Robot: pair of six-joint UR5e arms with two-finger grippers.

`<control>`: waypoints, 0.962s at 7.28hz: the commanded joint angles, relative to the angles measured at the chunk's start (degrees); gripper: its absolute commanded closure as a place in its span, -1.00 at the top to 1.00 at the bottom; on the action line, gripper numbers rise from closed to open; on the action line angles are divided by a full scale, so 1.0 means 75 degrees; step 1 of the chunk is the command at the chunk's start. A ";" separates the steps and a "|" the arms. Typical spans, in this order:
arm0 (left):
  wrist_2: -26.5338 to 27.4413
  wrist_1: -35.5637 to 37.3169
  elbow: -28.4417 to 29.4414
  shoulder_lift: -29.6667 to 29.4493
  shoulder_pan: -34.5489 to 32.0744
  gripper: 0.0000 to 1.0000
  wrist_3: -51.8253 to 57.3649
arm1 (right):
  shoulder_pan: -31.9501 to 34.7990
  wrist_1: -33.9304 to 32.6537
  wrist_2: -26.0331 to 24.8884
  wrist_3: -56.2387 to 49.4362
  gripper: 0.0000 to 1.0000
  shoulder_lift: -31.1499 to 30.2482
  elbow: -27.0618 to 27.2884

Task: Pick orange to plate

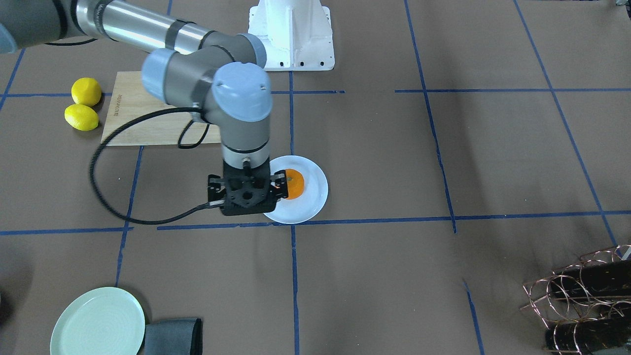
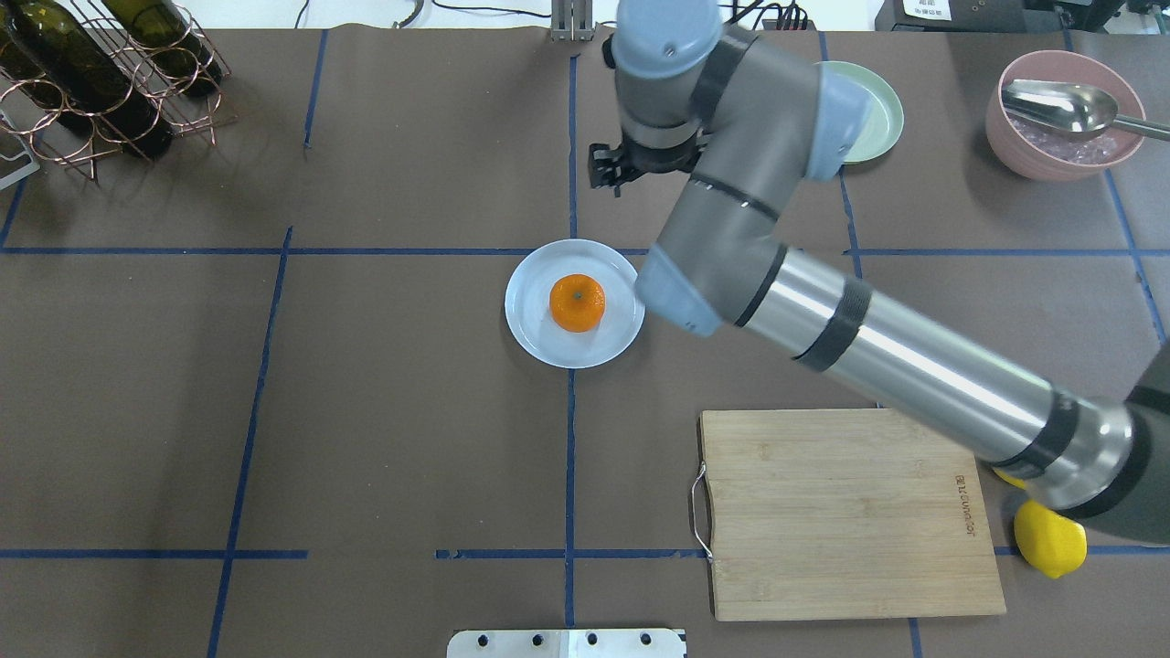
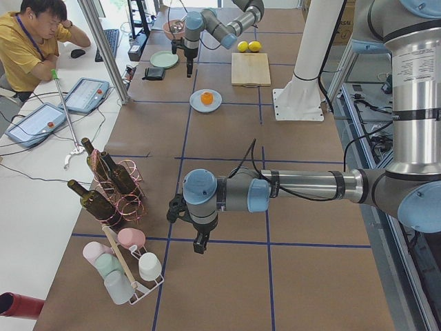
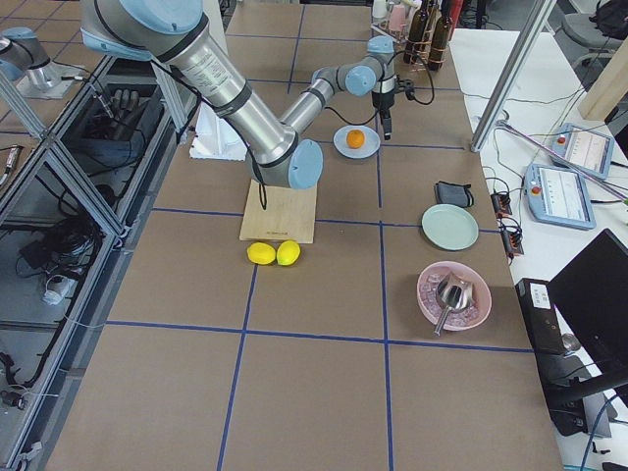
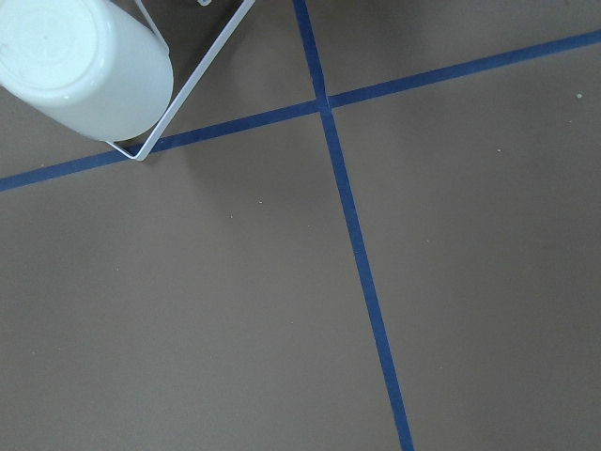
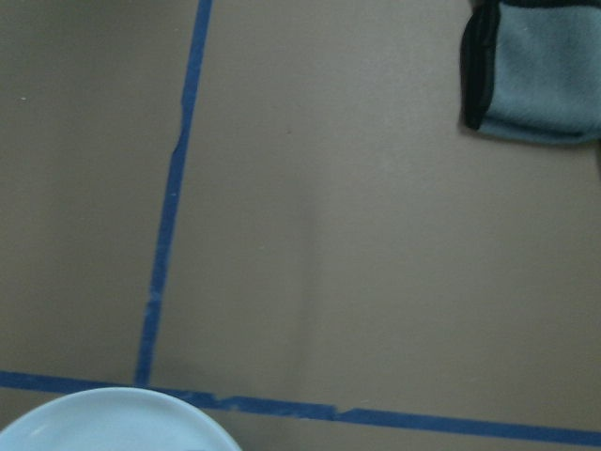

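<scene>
The orange lies on the small pale bluish-white plate, near its middle, with nothing touching it. My right gripper hangs over the plate's far edge, beside the orange and apart from it. Its jaws look spread open and hold nothing. The right wrist view shows only the plate's rim at the bottom edge. My left gripper shows only in the exterior left view, pointing down over bare table far from the plate; it holds nothing, but I cannot tell whether it is open.
Two lemons lie beside a wooden cutting board. A mint-green plate and a grey cloth sit beyond the small plate. A pink bowl with a spoon, a bottle rack and a cup rack stand at the table's ends.
</scene>
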 commanded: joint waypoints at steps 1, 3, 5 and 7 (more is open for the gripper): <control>-0.0005 0.0030 -0.0009 0.0044 -0.0002 1.00 0.0007 | 0.1882 -0.0796 0.1445 -0.3154 1.00 -0.1320 0.1165; -0.0074 0.0041 -0.0021 0.0021 -0.0002 1.00 -0.0051 | 0.3499 -0.1650 0.1869 -0.6131 1.00 -0.2272 0.1532; -0.0087 0.0030 -0.0009 0.0021 -0.0002 1.00 -0.0052 | 0.4733 -0.1878 0.2116 -0.7995 1.00 -0.3466 0.1521; -0.0098 0.0041 -0.0021 0.0021 -0.0002 1.00 -0.0063 | 0.5380 -0.1145 0.2339 -0.7997 1.00 -0.5232 0.1533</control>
